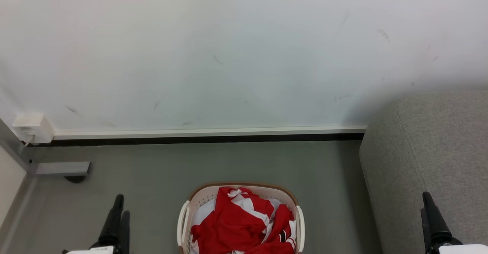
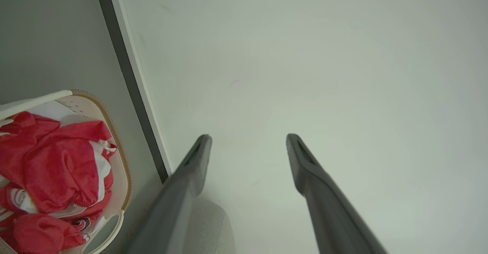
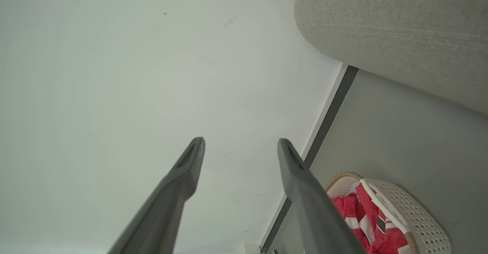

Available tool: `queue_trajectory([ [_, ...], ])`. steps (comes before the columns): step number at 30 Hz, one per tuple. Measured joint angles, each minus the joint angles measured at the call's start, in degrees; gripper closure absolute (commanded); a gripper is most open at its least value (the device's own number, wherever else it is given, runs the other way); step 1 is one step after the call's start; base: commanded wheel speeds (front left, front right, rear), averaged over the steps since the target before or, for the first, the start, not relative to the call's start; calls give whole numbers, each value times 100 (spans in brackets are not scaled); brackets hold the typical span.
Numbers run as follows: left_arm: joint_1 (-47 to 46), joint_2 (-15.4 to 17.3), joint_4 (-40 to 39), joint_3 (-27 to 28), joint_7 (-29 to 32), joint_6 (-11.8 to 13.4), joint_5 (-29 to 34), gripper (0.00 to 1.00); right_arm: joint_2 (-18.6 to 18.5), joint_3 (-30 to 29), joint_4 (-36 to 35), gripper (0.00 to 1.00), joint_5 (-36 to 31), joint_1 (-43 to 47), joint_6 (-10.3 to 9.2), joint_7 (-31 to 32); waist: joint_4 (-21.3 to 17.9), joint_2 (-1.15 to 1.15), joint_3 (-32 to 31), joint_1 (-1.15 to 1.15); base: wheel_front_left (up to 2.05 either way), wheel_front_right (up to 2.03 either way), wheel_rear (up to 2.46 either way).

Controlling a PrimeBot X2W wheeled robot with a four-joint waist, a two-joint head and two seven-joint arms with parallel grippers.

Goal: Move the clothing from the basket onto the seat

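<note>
Socket [image 1: 32,128], perhaps, left of basket [image 1: 183,223]

Soft, even light fills every view. A faint shadow dims the wall [image 1: 366,107] just beside the seat [image 1: 431,151]. Both wrist views look hazy and pale, the clothing [image 2: 57,162] washed to pinkish red.

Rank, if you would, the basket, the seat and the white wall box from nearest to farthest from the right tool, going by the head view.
From the right tool:
1. The seat, right beside it at the right.
2. The basket, on the floor at bottom centre.
3. The white wall box, far left, low on the wall.
</note>
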Motion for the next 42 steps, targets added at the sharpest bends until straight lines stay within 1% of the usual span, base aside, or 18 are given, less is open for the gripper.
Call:
queue_trajectory([
  [4, 20, 1, -63, -31, -97, 46, 289, 0, -1, 69, -76, 0, -505, -1, 0, -104, 8, 0, -3, 0, 0, 0, 0],
  [19, 130, 8, -365, -231, -431, 347, 1980, 0, -11, 389, -363, 0, -2532, -1, 0, -458, 23, 0, -12, 0, 0, 0, 0],
  [26, 176, 12, -408, -333, -571, 434, 2729, 0, -14, 503, -376, 0, -3197, -1, 0, -591, 28, 0, -14, 0, 0, 0, 0],
  [42, 263, 31, -621, -549, -873, 577, 4473, 0, -23, 698, -328, 0, -4425, -10, 0, -900, 22, 0, 0, 0, 0, 0, 0],
])
